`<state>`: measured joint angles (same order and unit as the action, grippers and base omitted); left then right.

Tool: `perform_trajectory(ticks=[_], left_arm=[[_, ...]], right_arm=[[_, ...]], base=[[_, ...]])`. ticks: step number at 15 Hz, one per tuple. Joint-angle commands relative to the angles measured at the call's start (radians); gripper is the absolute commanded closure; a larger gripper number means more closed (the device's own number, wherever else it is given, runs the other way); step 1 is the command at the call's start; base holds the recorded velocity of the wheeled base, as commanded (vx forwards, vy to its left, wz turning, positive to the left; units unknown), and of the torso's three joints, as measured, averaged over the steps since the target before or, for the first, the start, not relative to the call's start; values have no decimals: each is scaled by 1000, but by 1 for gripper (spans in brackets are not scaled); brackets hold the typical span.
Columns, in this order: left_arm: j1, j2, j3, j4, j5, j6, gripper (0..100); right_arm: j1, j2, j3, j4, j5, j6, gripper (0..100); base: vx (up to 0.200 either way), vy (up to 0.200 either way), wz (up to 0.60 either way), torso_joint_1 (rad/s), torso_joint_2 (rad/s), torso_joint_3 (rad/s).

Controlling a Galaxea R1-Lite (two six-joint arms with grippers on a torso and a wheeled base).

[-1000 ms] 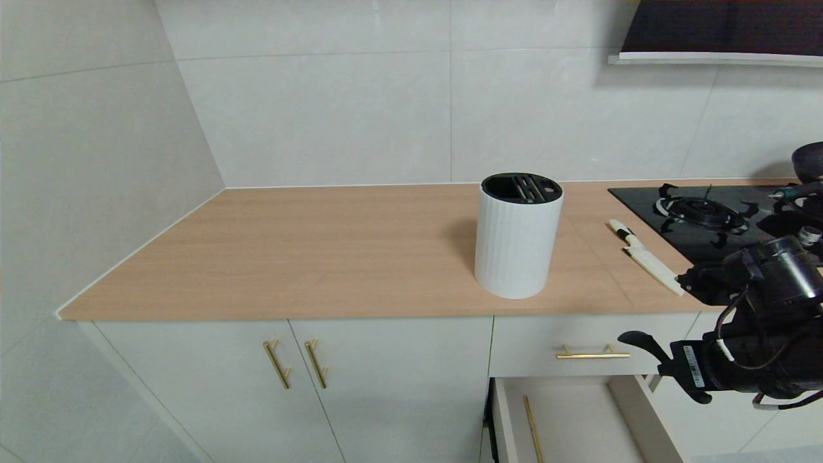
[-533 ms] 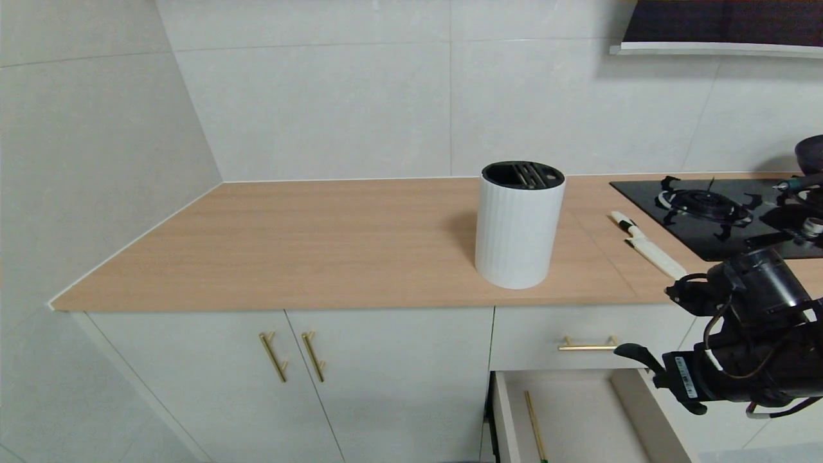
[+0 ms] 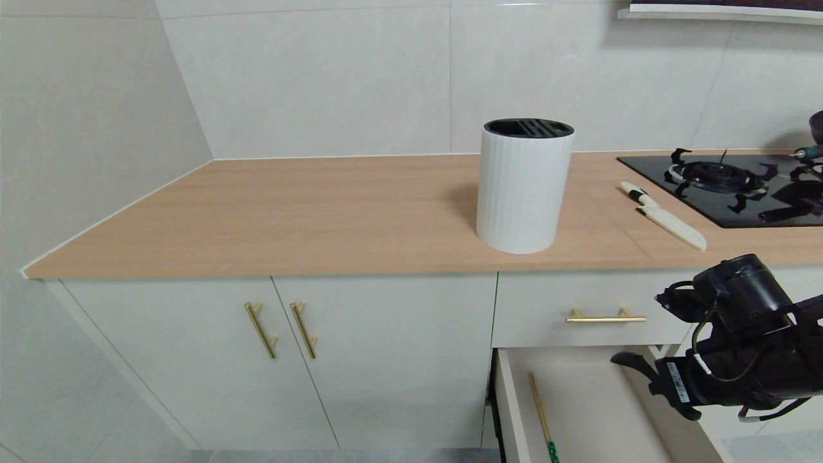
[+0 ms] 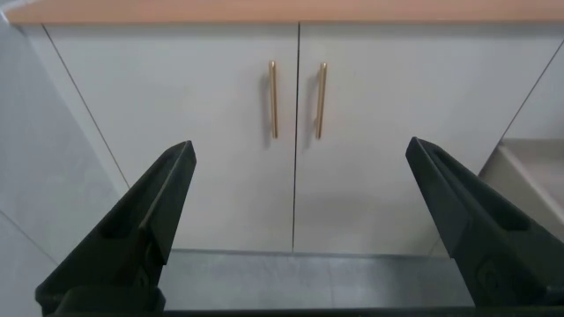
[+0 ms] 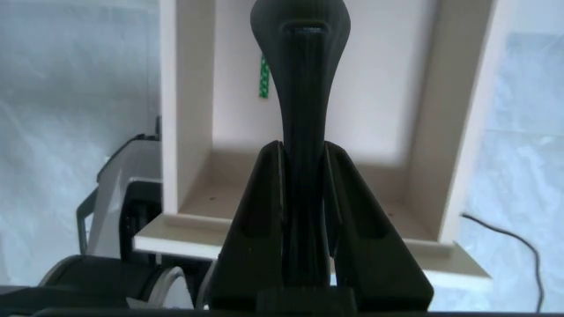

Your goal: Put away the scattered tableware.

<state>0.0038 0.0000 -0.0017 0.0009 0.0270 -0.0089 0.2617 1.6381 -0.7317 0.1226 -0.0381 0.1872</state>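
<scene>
We risk the dark utensil (image 5: 302, 26), pinched in the right gripper (image 5: 304, 150), clipping the drawer (image 3: 505, 399) wall & falling outside if released off-centre; left gripper (image 4: 300, 150) is spread wide.

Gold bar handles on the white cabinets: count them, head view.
3: left door's vertical gold bar handle, right door's vertical handle, shut top drawer's horizontal handle. The open drawer may hide another.

— Where are you standing?
— A home kitchen, I'd say. Before me a wood counter (image 3: 289, 212) runs along tiled walls (image 3: 321, 77), with a gas hob (image 3: 720, 177) under a hood (image 3: 720, 11).
— What else?
— White cabinets (image 3: 193, 360) with brass handles (image 3: 260, 330), and a knife (image 3: 672, 225) beside a knife block (image 3: 524, 186).
</scene>
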Motion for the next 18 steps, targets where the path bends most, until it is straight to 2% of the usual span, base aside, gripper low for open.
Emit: perform_trajectory(ticks=[1, 9, 14, 18], left_arm=[[1, 0, 0, -1, 1, 0, 0], [1, 0, 0, -1, 1, 0, 0], [1, 0, 0, -1, 1, 0, 0], [1, 0, 0, -1, 1, 0, 0]], right_arm=[[4, 16, 2, 0, 0, 0, 100], [27, 37, 6, 0, -5, 3, 100], [27, 60, 11, -21, -16, 3, 100], [34, 128, 11, -40, -16, 3, 100]], base=[[0, 0, 0, -173, 491, 315], [0, 0, 0, -134, 469, 332], [0, 0, 0, -54, 433, 379], [0, 0, 0, -8, 102, 92]])
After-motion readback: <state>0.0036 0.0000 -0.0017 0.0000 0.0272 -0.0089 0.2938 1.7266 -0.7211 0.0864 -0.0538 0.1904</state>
